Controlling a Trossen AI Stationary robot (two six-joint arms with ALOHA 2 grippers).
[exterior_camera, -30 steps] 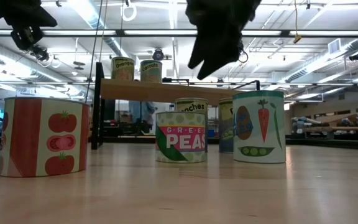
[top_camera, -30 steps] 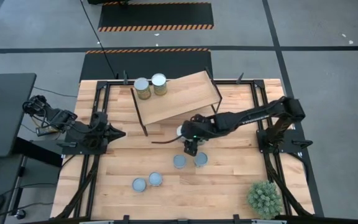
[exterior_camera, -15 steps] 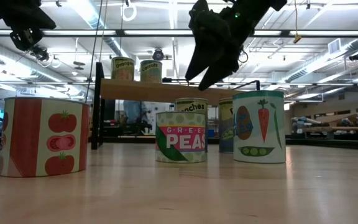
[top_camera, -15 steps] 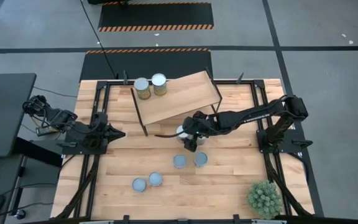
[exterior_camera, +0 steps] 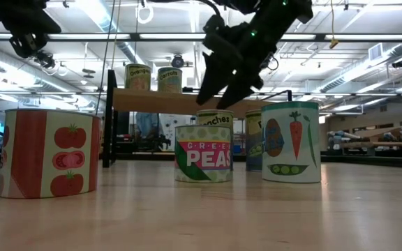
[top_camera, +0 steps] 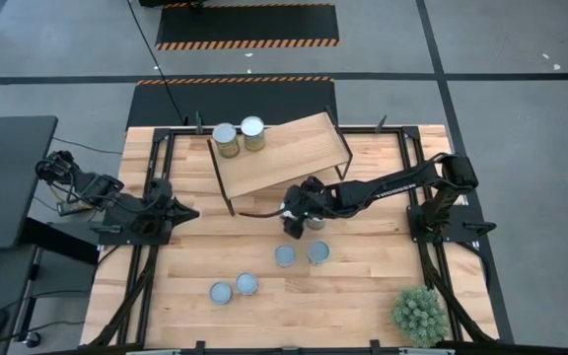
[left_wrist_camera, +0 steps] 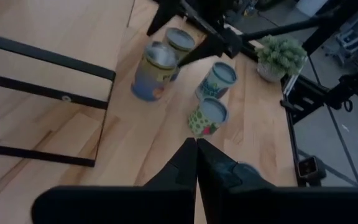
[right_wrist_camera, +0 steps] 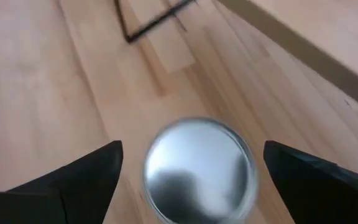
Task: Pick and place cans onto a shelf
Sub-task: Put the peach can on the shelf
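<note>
Over the last second the right end effector has shifted and sunk a little and opened wider over a tall can standing at the front edge of the shelf, and its wrist view now looks straight down on that silvery lid with the fingers spread wide on either side, touching nothing yet. That reads as the line-up for the next grasp, with a descent and a close to come. Two cans already stand on the shelf's far corner (two more short ones wait near the table's front). The left end effector rests at the left side, pressed together.
</note>
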